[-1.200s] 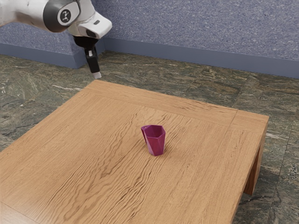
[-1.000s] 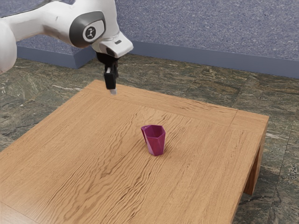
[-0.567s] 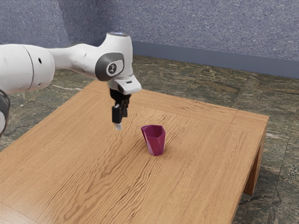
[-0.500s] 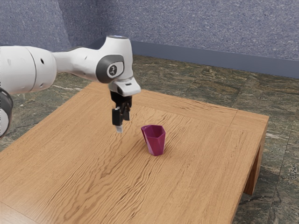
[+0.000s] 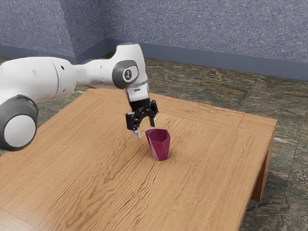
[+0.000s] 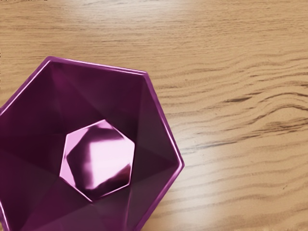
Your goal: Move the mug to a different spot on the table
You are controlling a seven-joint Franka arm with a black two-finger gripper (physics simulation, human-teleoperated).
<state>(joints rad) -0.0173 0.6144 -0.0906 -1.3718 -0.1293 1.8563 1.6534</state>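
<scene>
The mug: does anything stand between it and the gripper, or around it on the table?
Nothing visible does. The open gripper hangs close beside the rim of the mug, toward the exterior view's left. Only the wooden table surface shows between them and around the mug.

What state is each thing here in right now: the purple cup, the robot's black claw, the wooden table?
Magenta faceted mug: upright on the table, empty inside, not gripped.
Black two-finger gripper: open, close above the mug's rim toward the exterior view's left, holding nothing.
Light wooden table: bears the mug.
</scene>
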